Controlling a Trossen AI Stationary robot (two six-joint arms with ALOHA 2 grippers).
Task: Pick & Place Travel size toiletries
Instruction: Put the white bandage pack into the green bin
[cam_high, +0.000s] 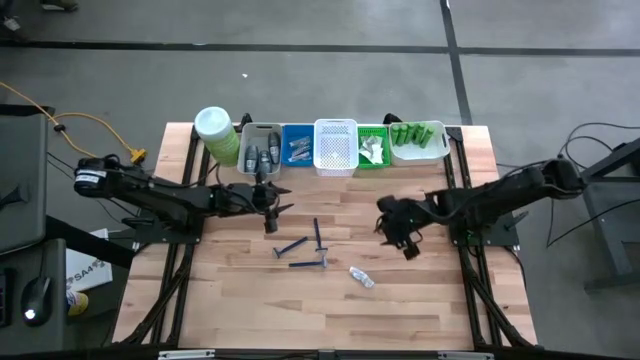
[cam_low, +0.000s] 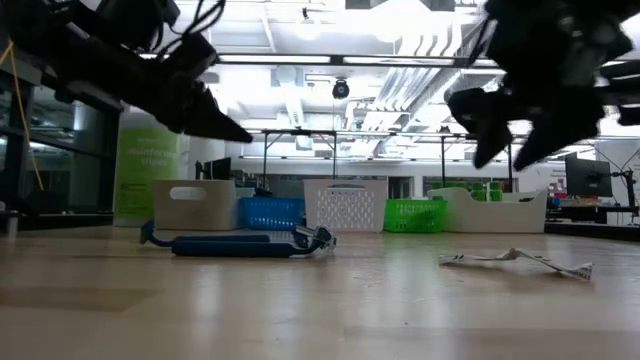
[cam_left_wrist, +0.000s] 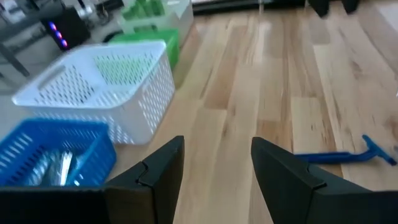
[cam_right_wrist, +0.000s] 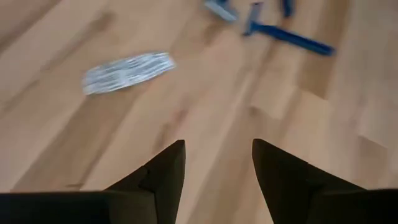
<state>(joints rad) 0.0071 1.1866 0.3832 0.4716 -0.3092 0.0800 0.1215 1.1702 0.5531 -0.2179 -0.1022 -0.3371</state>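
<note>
- In the overhead view the left gripper (cam_high: 270, 207) sits left of centre, just below the grey bin (cam_high: 261, 147); its jaws are parted with nothing between them.
- The right gripper (cam_high: 400, 232) hangs right of centre, jaws likewise apart and empty.
- Three blue razors (cam_high: 291, 246) lie on the table (cam_high: 400, 310) at centre frame, between the two grippers.
- A clear sachet (cam_high: 361, 277) lies just lower right of the razors.
- The bins line the top edge.

Overhead looks straight down; low level across table (cam_high: 250, 300); wrists close, sharing razors (cam_high: 305, 250)
</note>
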